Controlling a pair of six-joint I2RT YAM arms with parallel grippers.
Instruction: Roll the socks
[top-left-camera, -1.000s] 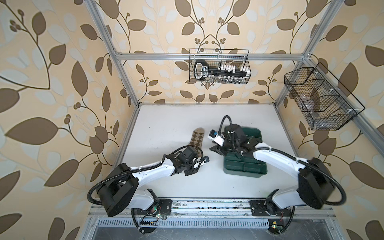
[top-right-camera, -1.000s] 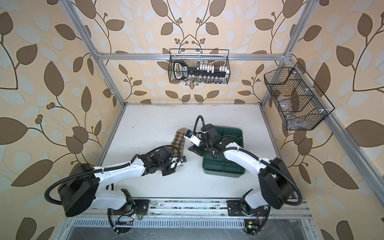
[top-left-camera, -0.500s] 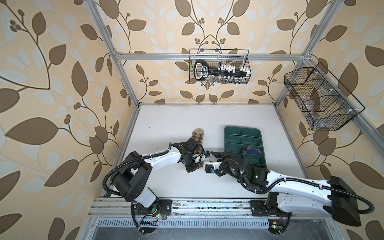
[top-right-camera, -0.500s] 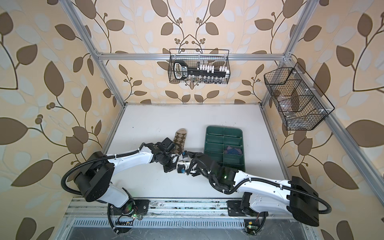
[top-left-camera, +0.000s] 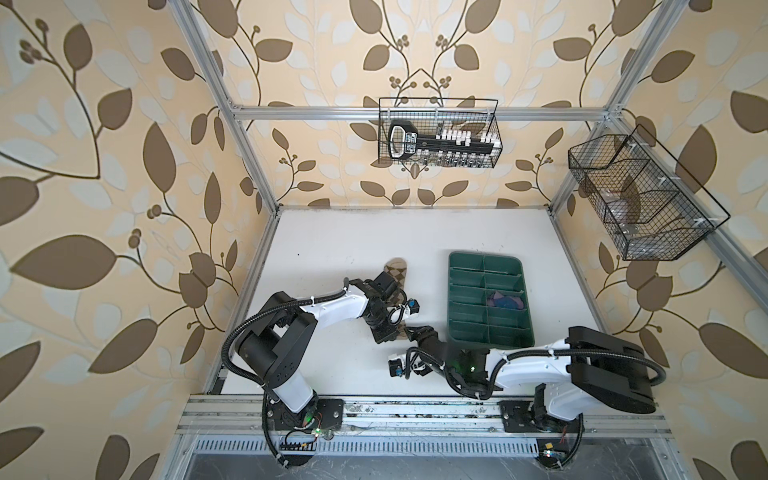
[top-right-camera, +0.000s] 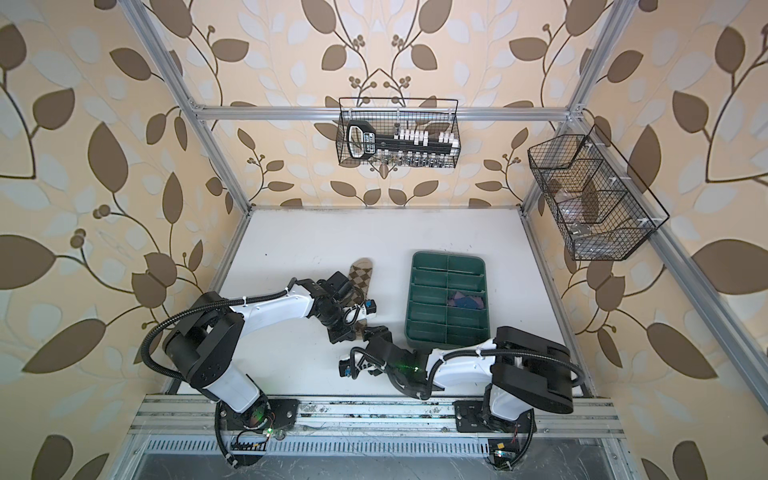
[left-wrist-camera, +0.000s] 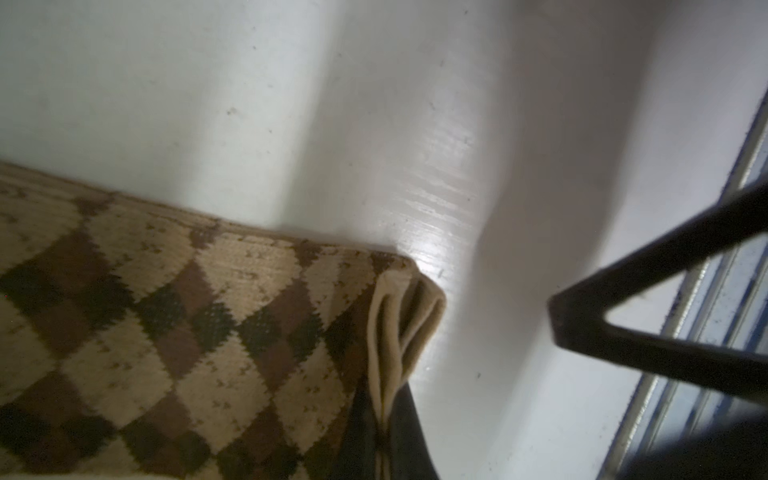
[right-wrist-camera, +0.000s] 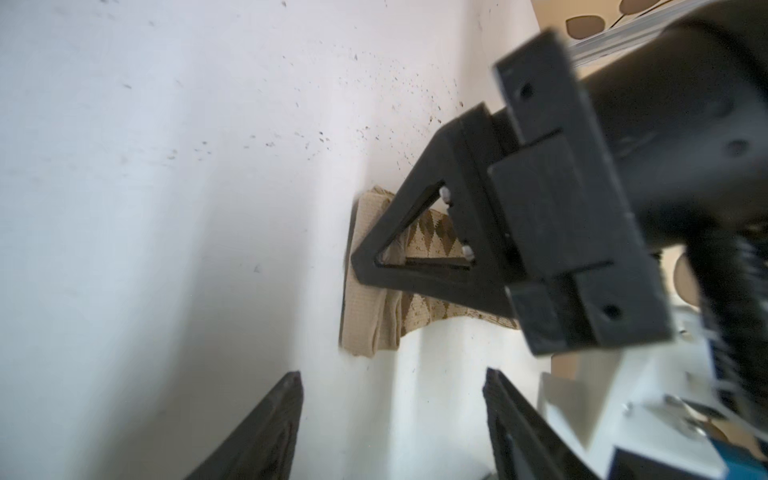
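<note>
Left gripper (top-left-camera: 390, 333) clamped on the tan sock (top-left-camera: 395, 270) cuff; right gripper (top-left-camera: 412, 331) spread wide just beside it.
Both top views: I see the purple sock (top-left-camera: 505, 300) (top-right-camera: 465, 300) in the tray (top-left-camera: 457, 266), right of both grippers. Left wrist: cuff pinched, bare table (left-wrist-camera: 374, 104) beyond its edge. Right wrist: my fingers (right-wrist-camera: 266, 432) stand apart, near the cuff, not touching.

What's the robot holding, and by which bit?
The left gripper pinches the tan argyle sock by its plain cuff; the right gripper holds nothing.

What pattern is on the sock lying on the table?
Argyle: brown and dark diamonds on tan. The sock shows best in the left wrist view.
</note>
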